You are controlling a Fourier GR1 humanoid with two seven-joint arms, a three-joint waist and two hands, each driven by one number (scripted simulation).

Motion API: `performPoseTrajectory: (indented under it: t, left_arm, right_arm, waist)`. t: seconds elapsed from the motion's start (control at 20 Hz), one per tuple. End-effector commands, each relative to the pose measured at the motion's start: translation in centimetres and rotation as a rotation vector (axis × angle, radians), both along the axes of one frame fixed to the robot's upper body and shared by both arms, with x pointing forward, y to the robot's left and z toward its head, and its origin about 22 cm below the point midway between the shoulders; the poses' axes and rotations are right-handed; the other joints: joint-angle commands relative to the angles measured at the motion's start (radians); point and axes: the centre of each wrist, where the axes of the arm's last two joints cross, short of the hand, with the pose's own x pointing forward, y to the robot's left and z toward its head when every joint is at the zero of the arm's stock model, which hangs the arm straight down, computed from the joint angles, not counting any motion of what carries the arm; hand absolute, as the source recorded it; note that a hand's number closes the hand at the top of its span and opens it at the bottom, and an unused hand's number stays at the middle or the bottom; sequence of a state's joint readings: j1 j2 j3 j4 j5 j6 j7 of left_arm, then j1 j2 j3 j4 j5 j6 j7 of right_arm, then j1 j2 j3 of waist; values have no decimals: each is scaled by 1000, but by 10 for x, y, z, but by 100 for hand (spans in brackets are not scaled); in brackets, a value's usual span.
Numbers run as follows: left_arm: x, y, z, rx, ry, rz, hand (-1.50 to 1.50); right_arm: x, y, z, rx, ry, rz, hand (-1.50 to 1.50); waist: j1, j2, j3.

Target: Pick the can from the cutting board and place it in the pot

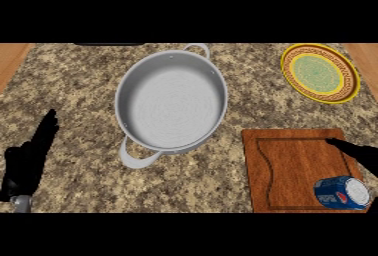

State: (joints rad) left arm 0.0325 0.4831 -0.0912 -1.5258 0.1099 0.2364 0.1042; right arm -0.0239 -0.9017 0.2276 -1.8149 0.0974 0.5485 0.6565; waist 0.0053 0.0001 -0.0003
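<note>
The right hand [358,154] shows over the cutting board's [291,170] right edge, fingers straight, holding nothing; the can [341,192] stands upright just nearer, at the board's near right corner, apart from it; the pot [171,100] stands mid-counter, left of the board; a yellow plate [320,73] lies towards the far right corner; the left hand [26,160] rests open at the left edge.
</note>
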Motion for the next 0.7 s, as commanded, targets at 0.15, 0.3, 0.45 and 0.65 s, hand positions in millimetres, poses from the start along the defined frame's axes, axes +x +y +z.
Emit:
performPoseTrajectory:
  t: [0.15,0.3,0.45,0.65]
  left_arm:
    - [-17,12,-5,9,8,11,0]
    - [-1,15,-12,0,13,4,0]
    - [-4,4,-5,14,1,15,0]
    - [-3,13,3,12,-14,10,0]
  right_arm:
    - [7,2,-11,-50,44,-19,-150]
    - [16,7,-29,-46,44,-32,-150]
    - [-1,2,-51,-50,52,-17,-150]
    - [-1,16,-35,-62,56,-19,-150]
  waist:
    - [-2,-1,0]
    - [-4,0,0]
    - [-6,-1,0]
    - [-6,-1,0]
